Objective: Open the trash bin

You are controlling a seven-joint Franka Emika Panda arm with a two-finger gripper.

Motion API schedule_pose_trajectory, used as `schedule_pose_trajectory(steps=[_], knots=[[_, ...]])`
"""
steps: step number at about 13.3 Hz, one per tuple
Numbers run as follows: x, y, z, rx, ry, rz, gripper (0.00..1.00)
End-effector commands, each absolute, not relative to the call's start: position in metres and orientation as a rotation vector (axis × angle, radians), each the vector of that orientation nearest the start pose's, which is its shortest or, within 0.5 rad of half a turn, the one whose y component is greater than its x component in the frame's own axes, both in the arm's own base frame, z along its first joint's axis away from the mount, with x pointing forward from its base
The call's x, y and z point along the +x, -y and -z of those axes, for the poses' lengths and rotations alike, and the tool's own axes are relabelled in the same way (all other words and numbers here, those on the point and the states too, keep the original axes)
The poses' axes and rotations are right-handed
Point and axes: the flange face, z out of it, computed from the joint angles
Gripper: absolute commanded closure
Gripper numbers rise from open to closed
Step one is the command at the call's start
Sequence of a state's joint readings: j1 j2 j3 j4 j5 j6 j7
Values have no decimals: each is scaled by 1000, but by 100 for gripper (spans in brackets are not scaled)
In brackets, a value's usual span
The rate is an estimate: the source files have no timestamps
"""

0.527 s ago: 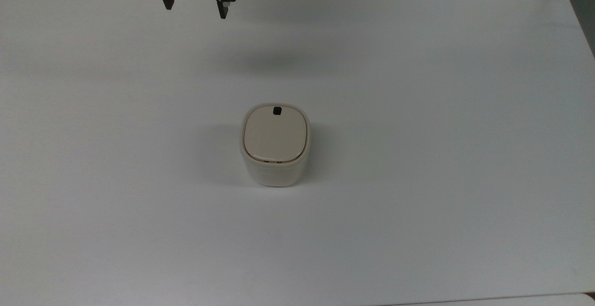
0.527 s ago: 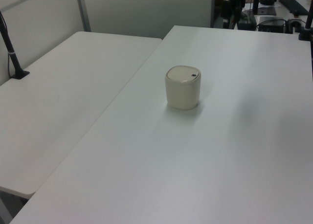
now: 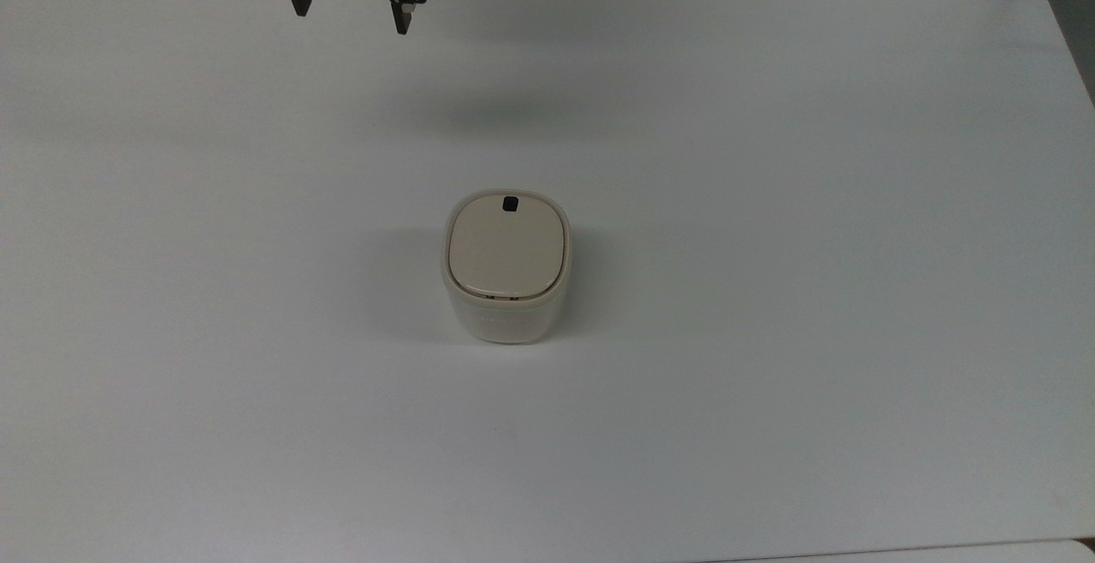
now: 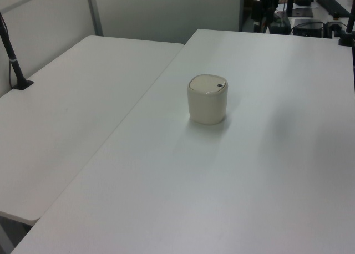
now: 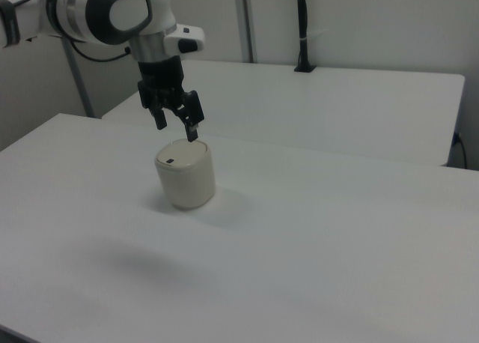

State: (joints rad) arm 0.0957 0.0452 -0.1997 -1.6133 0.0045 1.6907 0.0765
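Trash bin (image 3: 505, 276) sits upright near the middle of the white desk (image 3: 770, 204), nothing else on the surface around it. Cream-white rounded-square body, beige flat lid (image 3: 506, 251) down flush with the rim, bin closed. Small black square button (image 3: 510, 204) sits on the lid near the edge toward the top view's top. In the left view the bin (image 4: 208, 101) stands mid-desk, with the button (image 4: 220, 87) toward the left view's right side of the lid. In the right view the bin (image 5: 185, 177) has the button (image 5: 170, 162) toward the right view's left.

Gripper (image 3: 351, 20) is at the top view's top edge, left of the bin's column, well apart from it and up off the desk; a soft shadow (image 3: 505, 114) lies on the desk between it and the bin. Jaws released, both black fingers spread wide with a clear gap, holding nothing. In the right view the gripper (image 5: 177, 128) hangs from the white arm (image 5: 112, 13), fingers pointing down, drawn just above the lid's far edge; contact cannot be told from the right view, while the top view shows it apart.

A second white desk (image 4: 66, 115) butts against the first on the left view's left, with a black post (image 4: 14, 60) standing on it.
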Motion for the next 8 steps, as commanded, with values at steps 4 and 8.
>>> schedule_pose_trajectory(steps=[4, 8], knots=[[578, 53, -578, -3157, -223, 35, 1], [600, 44, -561, -3148, -191, 116, 88]])
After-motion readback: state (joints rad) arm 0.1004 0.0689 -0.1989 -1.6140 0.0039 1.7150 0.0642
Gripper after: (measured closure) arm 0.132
